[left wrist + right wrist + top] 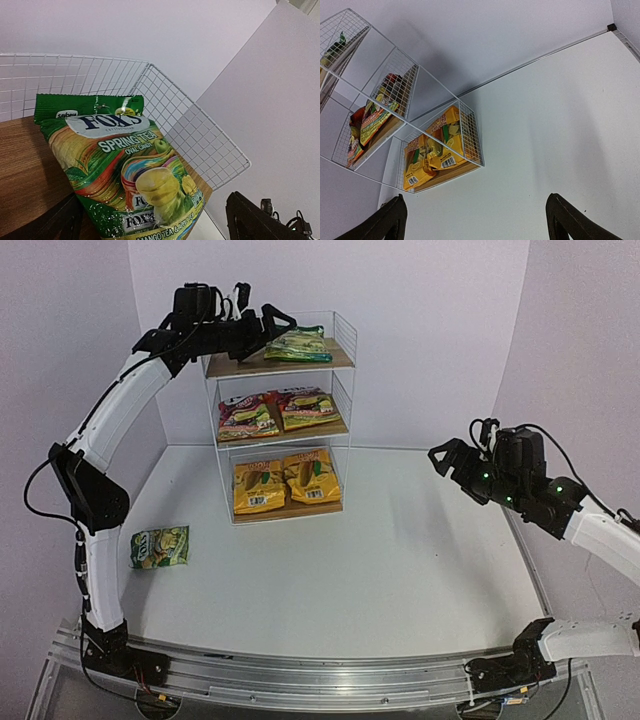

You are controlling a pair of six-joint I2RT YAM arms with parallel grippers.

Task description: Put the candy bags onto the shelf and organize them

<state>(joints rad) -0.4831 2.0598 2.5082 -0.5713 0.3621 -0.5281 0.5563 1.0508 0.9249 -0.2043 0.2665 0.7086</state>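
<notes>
The shelf (235, 365) stands at the back of the table. A green candy bag (297, 346) lies flat on its top board. My left gripper (272, 330) is open at that board's front, its dark fingers wide on either side of the bag's (125, 170) near end, apart from it. Two red bags (247, 416) lie on the middle board and two yellow bags (259, 487) on the bottom board. Another green bag (160, 547) lies on the table by the left arm. My right gripper (452, 468) hangs open and empty at the right.
White walls close in the table at the back and both sides. The shelf's wire side panel (200, 135) rises just right of the top bag. In the right wrist view the shelf (470, 135) is seen at a tilt, with the yellow bags (437, 145) inside.
</notes>
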